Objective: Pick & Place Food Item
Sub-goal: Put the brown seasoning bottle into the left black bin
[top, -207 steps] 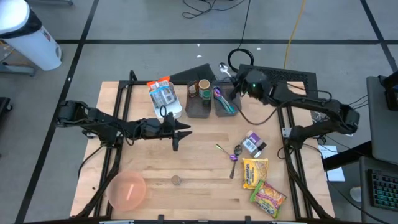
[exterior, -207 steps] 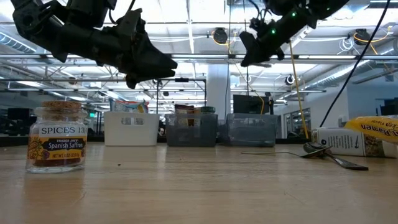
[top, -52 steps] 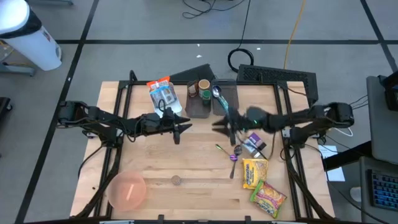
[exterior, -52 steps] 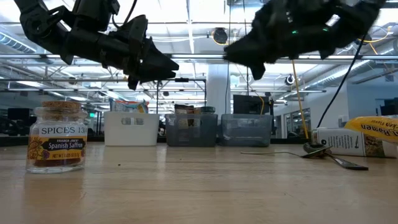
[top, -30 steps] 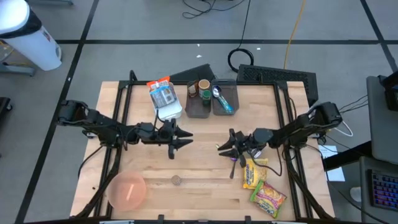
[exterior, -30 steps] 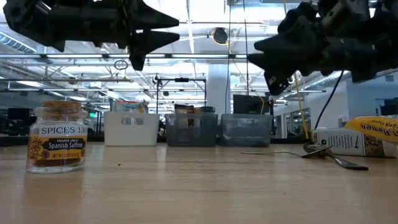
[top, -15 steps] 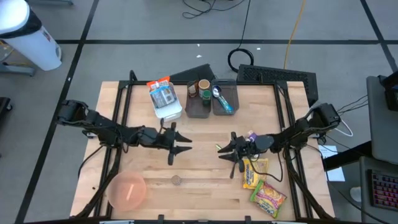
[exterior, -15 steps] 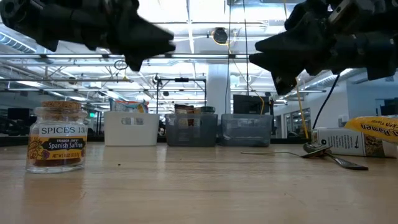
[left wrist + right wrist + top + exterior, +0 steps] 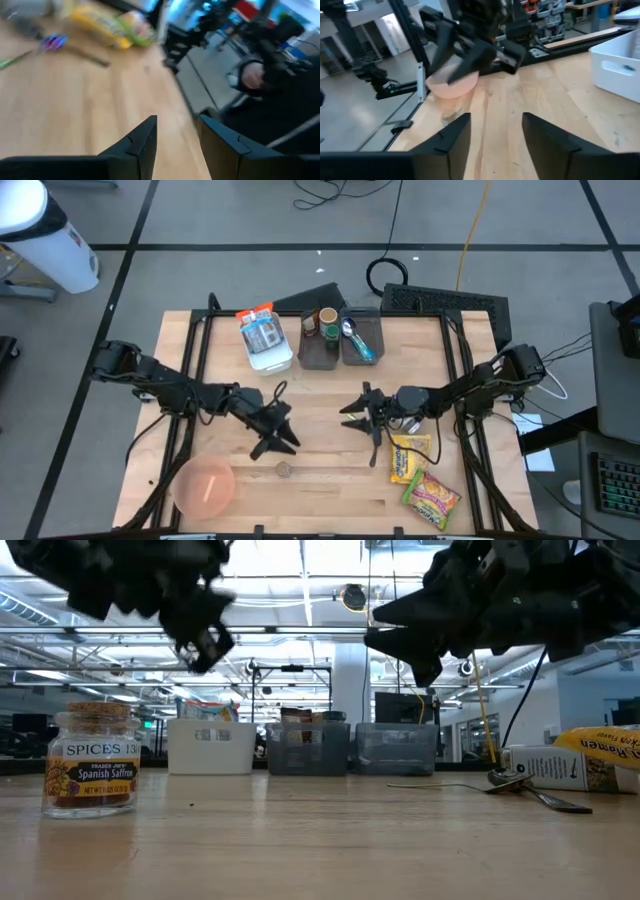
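The left gripper (image 9: 277, 437) moves with parted, empty jaws well above the table, behind the Spanish saffron jar (image 9: 284, 470), which stands beside the pink bowl (image 9: 205, 486). The right gripper (image 9: 355, 413) hangs mid-table, jaws apart and apparently empty, near the ramen packet (image 9: 410, 457).

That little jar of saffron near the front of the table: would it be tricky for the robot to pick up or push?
Probably a bit. The spice jar looks like smooth glass, so the fingers might slip on it. It stands upright on a flat base, squat rather than tall, so a push would likely slide it, not tip it. Laid on its side, it could roll.
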### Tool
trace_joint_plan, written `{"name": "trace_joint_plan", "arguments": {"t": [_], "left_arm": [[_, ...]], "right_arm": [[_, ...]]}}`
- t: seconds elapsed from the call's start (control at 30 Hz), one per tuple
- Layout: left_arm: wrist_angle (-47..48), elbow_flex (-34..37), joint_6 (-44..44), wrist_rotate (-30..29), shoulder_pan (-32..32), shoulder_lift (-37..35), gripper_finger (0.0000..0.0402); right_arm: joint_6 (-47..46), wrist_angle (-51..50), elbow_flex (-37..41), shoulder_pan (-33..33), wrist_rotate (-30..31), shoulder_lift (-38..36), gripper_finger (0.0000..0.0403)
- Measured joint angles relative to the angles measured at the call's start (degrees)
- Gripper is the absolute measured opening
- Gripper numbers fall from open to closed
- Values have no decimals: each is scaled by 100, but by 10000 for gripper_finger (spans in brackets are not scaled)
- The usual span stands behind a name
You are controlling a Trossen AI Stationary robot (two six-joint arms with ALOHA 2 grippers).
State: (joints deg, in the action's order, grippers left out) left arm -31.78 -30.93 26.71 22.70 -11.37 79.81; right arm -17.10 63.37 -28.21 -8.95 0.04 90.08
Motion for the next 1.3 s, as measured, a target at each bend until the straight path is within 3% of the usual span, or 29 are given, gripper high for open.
{"name": "trace_joint_plan", "arguments": {"t": [0.2, 0.37, 0.53, 0.73, 0.9, 1.1, 1.3], "left_arm": [[15, -713, -702, -15, -91, 0, 151], [471, -1155, -759, 26, -75, 0, 192], [1988, -1624, -1067, -11, -111, 0, 249], [4065, -2302, -1359, -1327, -585, 0, 279], [4719, -2501, -863, -1824, -1049, 0, 276], [4845, -2502, -12, -1832, -1491, 308, 274], [4794, -2501, 86, -1816, -1694, 971, 274]], "right_arm": [[-62, -7, -23, -6, -18, 0, 227], [-263, -72, -23, -65, -31, 0, 251], [-278, -119, -23, -176, -29, 0, 260], [-181, -117, -23, -329, -25, 0, 259], [-173, -166, -23, -361, -24, 0, 262], [-172, -210, -23, -361, -18, 0, 263], [-173, -347, -23, -361, -18, 0, 263]]}}
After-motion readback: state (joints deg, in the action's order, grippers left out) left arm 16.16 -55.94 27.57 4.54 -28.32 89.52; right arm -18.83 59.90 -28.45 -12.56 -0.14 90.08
